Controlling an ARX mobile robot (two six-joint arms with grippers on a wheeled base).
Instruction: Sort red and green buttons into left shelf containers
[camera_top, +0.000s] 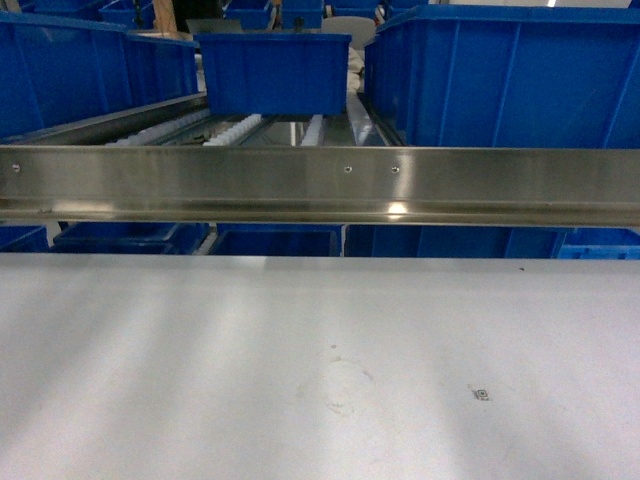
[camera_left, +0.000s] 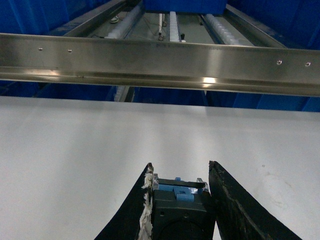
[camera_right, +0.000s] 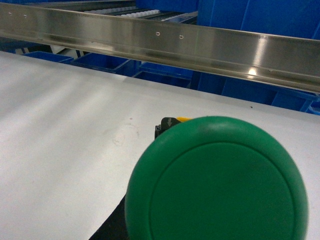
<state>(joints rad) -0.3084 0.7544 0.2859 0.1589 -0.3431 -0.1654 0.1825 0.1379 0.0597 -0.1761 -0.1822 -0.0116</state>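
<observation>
- Head view: a pale grey surface (camera_top: 300, 380) is lying bare below a steel rail (camera_top: 320, 185) and blue plastic bins (camera_top: 272, 70).
- Left wrist view: the left claw (camera_left: 181, 172) is closed, holding a black and blue part.
- Right wrist view: a round green plastic button (camera_right: 216, 180) is filling the frame, hiding the right claw; whether it is gripped I cannot tell, so it may be slipping loose during transfer.

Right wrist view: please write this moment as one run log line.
held: round green plastic button fills right wrist view | right end effector: hidden behind it | left end effector: closed on black and blue part, above white table | steel shelf rail ahead
</observation>
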